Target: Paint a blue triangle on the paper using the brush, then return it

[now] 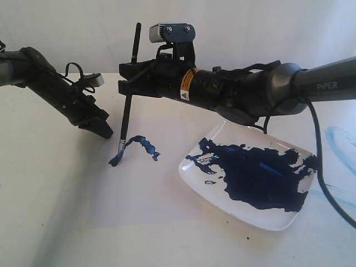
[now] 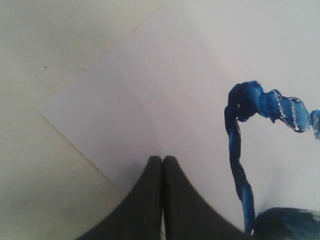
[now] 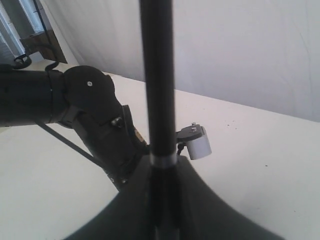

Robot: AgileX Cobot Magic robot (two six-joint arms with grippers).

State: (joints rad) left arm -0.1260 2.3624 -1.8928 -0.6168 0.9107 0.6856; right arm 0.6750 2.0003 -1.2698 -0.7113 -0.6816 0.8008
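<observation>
The right gripper (image 1: pixel 127 78) clamps the long thin black paintbrush (image 1: pixel 126 117) upright, tip on the pale lilac-white paper sheet (image 2: pixel 165 90) ending 2 wobbly dark-blue triangle strokes (image 1: pixel 144 144), while the empty, closed left gripper (image 2: pixel 162 164) hovers near that sheet.

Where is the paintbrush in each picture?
Exterior view: the brush stands upright left of the middle, gripped by the right tool, tip on the paper.
Left wrist view: only a dark blue blob at the picture's bottom right corner, probably its tip.
Right wrist view: its black handle runs straight up the middle.
Shared landmark: the black left arm beside the brush; the left wrist view shows the shut left tool.
</observation>
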